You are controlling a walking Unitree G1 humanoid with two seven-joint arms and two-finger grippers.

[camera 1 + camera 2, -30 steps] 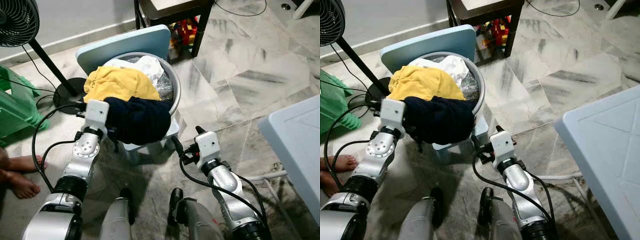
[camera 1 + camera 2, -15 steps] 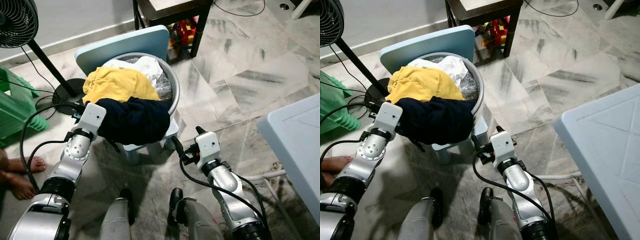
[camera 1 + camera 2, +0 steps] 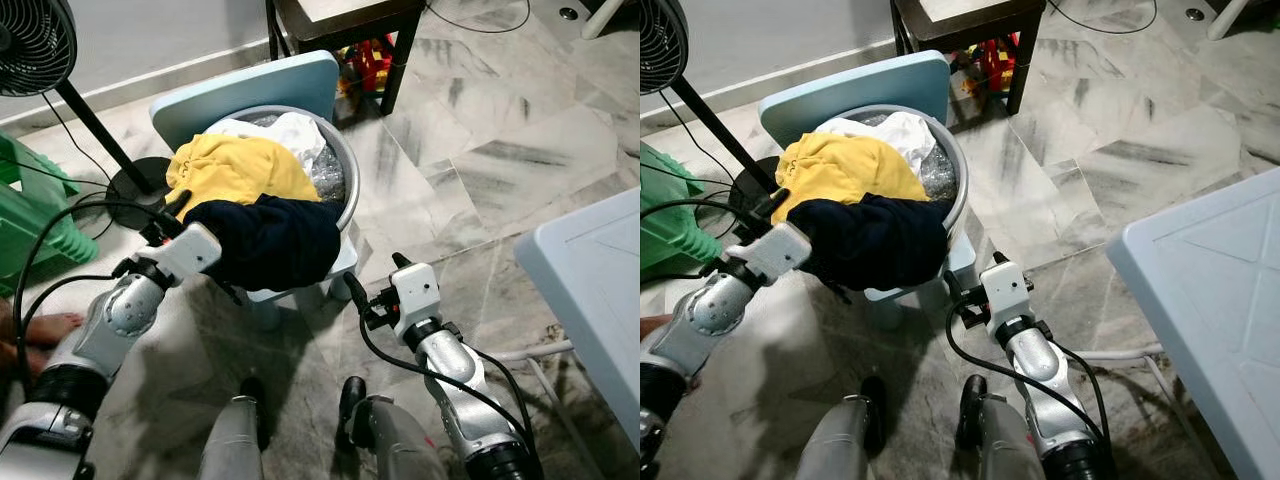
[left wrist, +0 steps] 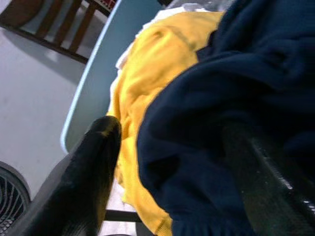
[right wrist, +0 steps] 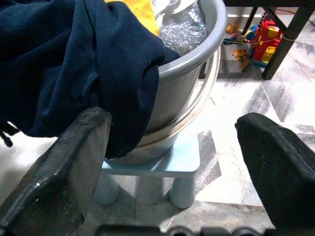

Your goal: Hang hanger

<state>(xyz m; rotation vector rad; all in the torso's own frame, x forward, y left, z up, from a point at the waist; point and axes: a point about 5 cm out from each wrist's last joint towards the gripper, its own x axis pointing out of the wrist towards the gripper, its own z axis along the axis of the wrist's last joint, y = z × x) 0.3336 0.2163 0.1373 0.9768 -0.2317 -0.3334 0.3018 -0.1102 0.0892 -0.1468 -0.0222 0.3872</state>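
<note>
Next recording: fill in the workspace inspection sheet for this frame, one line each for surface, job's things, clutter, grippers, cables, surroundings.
Surface: marble floor; pale blue stool.
Job's things: hanger nothing seen; grey basin on the stool holds navy garment, yellow garment, white cloth.
Clutter: toys under dark table.
Grippers: left gripper open around the navy garment; right gripper open, short of the basin.
Cables: black cables looping by left arm.
Surroundings: fan, green crate, a person's foot.

Navy blue garment (image 3: 275, 238) hanging over a yellow one (image 3: 232, 168), with a white piece (image 3: 290, 130) behind, all in a grey basin (image 3: 345, 160). Pale blue stool (image 3: 240, 85) under it. Floor (image 3: 470, 140) is grey-white marble veining. Green plastic thing (image 3: 30, 225) off to the side, black fan (image 3: 35, 40), red and yellow toys (image 3: 368, 60).
</note>
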